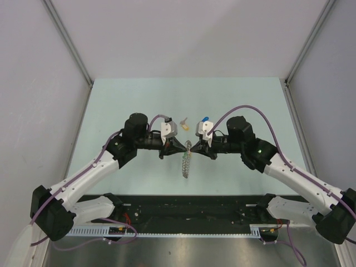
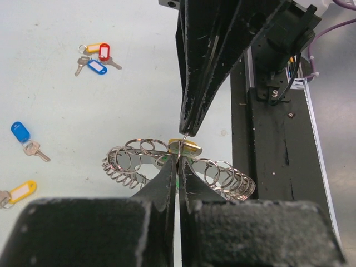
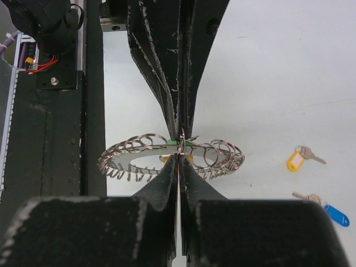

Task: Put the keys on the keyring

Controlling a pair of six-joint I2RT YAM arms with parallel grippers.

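The keyring [image 1: 187, 162], a flat ring fringed with many small wire rings, hangs in the air between my two grippers. My left gripper [image 2: 178, 158] is shut on the keyring [image 2: 129, 158] at its rim, with a green tag showing between its fingers. From the opposite side my right gripper [image 3: 179, 156] is shut on the same spot of the keyring [image 3: 133, 157], on a thin wire ring beside a yellow tag [image 2: 189, 147]. Loose keys lie on the table: a yellow-tag key [image 3: 297, 159], a blue-tag key [image 3: 332, 213] and a small bunch [image 2: 98, 56].
The black base rail [image 1: 189, 208] runs along the near edge under the arms. Two loose keys, one yellow-tagged [image 1: 184, 120] and one blue-tagged [image 1: 205, 118], lie just beyond the grippers on the pale green table [image 1: 122, 105]. Grey walls close in both sides.
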